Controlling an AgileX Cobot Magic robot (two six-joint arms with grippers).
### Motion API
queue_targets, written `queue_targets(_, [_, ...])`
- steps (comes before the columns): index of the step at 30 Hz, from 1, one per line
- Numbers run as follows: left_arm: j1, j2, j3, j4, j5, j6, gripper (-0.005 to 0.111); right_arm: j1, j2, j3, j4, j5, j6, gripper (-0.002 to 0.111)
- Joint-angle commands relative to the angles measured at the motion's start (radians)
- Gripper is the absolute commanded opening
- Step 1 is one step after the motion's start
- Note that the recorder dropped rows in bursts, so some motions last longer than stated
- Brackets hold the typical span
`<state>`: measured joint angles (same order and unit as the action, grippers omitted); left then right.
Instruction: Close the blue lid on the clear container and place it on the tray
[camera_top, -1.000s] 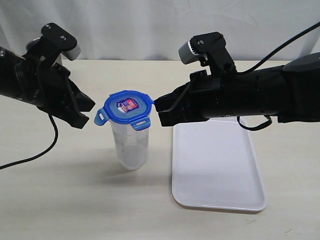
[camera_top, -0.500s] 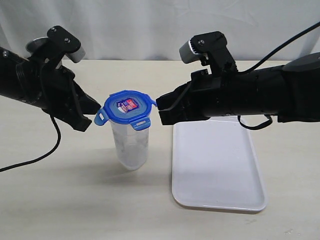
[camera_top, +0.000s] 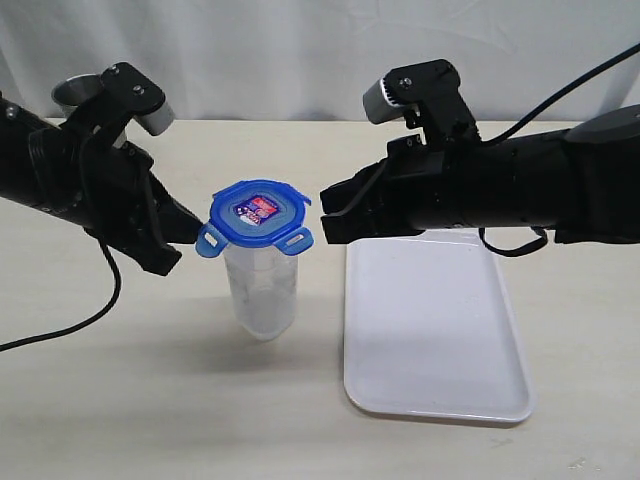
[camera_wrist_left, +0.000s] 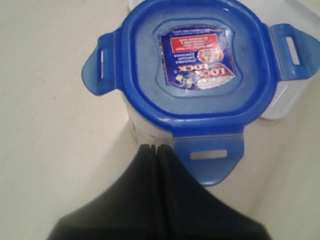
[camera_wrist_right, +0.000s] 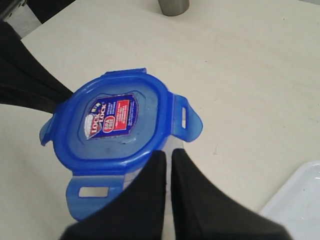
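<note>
Left gripper (camera_top: 188, 233): jaws pressed together, holding nothing. Its tip sits against the rim of the blue lid (camera_top: 256, 215) on the left side in the exterior view. The left wrist view shows it right beside one tab.

Right gripper (camera_top: 327, 212): jaws together too, only a thin slit between the fingers, nothing held. The tip is a little short of the opposite rim of the lid. The right wrist view puts it between two tabs; it doesn't touch the lid.

The lid sits flat on top of the clear container (camera_top: 262, 290), sticker face up, and the tabs that show stick outward, not folded down.

The container stands upright on the table (camera_top: 150, 400), between the two grippers. It is just beside the white tray (camera_top: 430, 330), off its left edge and not on it.

A steel cup (camera_top: 75, 92) stands at the far left of the table, behind the left arm, well apart from the container.
</note>
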<state>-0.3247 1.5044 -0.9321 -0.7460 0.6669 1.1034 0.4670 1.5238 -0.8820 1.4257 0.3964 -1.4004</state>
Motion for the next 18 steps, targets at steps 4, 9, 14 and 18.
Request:
queue_targets(4, [-0.002, -0.008, 0.001, 0.070, -0.106, -0.060, 0.000, 0.001, -0.006, -0.022, 0.028, 0.090, -0.087, 0.004])
queue_targets(9, [-0.001, -0.059, 0.001, 0.159, -0.161, -0.142, 0.000, 0.001, -0.006, -0.057, 0.074, 0.141, -0.106, 0.004])
queue_targets(14, [-0.001, -0.067, 0.001, 0.159, -0.168, -0.142, 0.000, 0.044, -0.004, -0.038, 0.067, 0.095, -0.113, 0.004])
queue_targets(18, [-0.001, -0.067, 0.001, 0.159, -0.168, -0.146, 0.000, 0.157, 0.000, -0.040, 0.084, -0.144, -0.150, 0.004])
